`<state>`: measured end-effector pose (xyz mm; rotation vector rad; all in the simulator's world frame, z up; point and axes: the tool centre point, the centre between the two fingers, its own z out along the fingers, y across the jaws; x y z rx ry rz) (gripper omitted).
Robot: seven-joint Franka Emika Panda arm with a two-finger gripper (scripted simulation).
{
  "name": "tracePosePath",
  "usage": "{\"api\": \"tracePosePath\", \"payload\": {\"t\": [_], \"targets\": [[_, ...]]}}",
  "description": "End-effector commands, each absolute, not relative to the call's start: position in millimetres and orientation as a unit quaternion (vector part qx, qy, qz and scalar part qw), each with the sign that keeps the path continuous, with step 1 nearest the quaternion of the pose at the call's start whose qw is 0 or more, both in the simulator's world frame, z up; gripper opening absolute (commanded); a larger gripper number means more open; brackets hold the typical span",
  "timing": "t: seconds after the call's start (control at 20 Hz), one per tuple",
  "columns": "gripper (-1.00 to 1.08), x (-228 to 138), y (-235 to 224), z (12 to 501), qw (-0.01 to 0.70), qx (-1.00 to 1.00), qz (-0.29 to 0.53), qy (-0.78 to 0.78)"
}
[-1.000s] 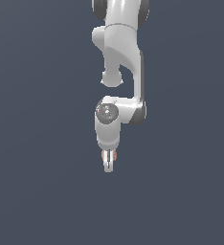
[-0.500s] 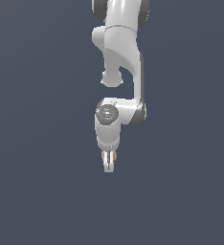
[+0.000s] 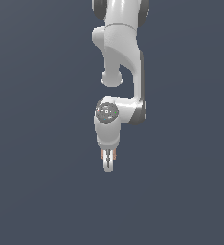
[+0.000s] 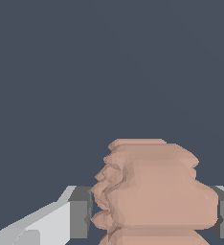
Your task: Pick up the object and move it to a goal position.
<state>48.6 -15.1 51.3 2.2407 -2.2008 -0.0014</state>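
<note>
Still, nothing visible has shifted since the earlier exterior views: the white robot arm (image 3: 119, 52) hangs in the same pose against the plain dark blue-grey background (image 3: 37, 143). Its gripper (image 3: 108, 161) stays closed around the small pinkish-brown lumpy object (image 4: 152, 196), which sits between the grey finger pads (image 4: 79, 213), showing as pink slivers in the exterior view.

Object held between the fingers, below the arm

In the exterior view the arm (image 3: 121, 57) comes down from the top edge, and the gripper (image 3: 108, 162) hangs under its wrist, pointing downward. The object (image 3: 108, 155) sits between the two fingers, just above their tips. In the wrist view the object (image 4: 154, 196) lies between the pads (image 4: 78, 219), one on each side, touching them.
</note>
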Motion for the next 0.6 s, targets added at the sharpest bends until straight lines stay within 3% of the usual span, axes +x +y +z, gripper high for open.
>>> {"api": "tracePosePath", "payload": {"t": [0.0, 0.55], "targets": [[-1.00, 48, -17, 59, 0.000, 0.713, 0.000, -0.701], [-1.00, 36, -31, 139, -0.001, 0.713, -0.001, -0.701]]}}
